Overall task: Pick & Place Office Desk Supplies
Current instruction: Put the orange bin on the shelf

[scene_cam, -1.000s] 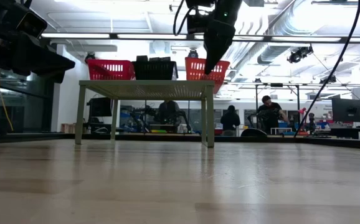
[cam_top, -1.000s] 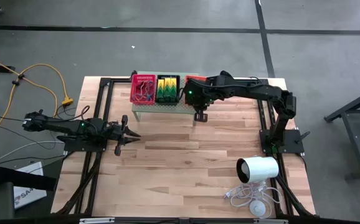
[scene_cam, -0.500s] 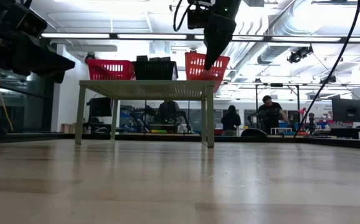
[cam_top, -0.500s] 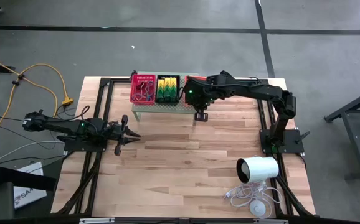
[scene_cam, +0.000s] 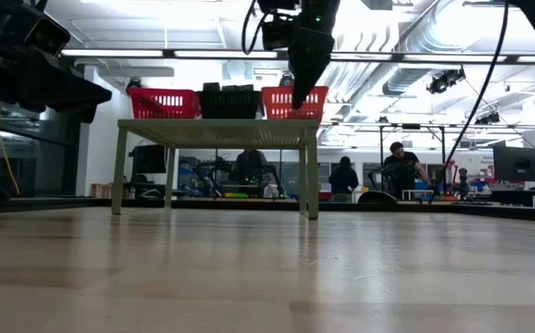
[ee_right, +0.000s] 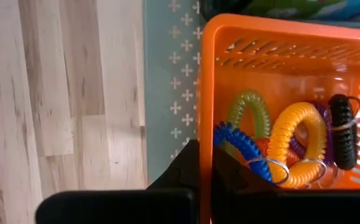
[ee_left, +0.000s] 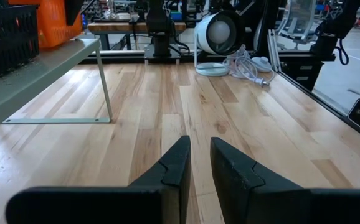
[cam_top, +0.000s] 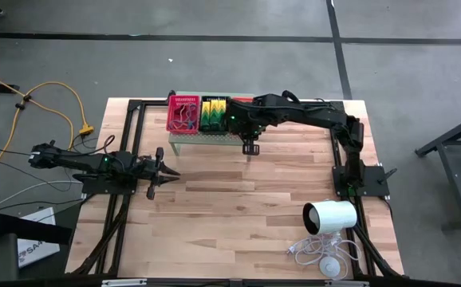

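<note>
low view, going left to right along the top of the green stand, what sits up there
pink-red tray → black tray → orange tray, whose front rim the right gripper is shut on from above. All three rest on the pale green stand.

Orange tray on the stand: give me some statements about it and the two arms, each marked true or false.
1. The right gripper has its fingers shut on the wall of the orange tray. True.
2. The orange tray is empty. False: it holds coiled loops in several colours.
3. The orange tray stands on the pale green stand beside the black tray. True.
4. The left gripper holds the pink-red tray. False: it hangs over bare table, holding nothing.
5. The white cylinder lies on the stand. False: it lies on the table near the right arm's base.
</note>
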Motion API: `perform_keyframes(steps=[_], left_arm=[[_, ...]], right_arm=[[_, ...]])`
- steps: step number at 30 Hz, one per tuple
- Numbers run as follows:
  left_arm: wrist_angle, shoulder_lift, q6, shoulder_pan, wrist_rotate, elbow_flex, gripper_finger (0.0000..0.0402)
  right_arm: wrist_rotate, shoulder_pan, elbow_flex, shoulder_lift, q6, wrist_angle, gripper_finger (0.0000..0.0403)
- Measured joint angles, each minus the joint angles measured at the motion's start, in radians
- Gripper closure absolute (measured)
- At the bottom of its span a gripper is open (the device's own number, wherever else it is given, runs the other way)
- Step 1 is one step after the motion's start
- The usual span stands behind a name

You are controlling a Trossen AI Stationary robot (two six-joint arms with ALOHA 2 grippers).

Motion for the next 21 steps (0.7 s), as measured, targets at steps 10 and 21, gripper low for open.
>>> perform_keyframes(steps=[10, 21], left_arm=[[0.004, 0.0, 0.0, 0.0, 0.0, 0.0, 0.0345], [0.004, 0.0, 0.0, 0.0, 0.0, 0.0, 0.0345]], right_arm=[[-0.006, 0.002, 0.026, 0.027, -0.038, 0.012, 0.0401], [0.004, 0.002, 0.026, 0.027, -0.053, 0.013, 0.0401]])
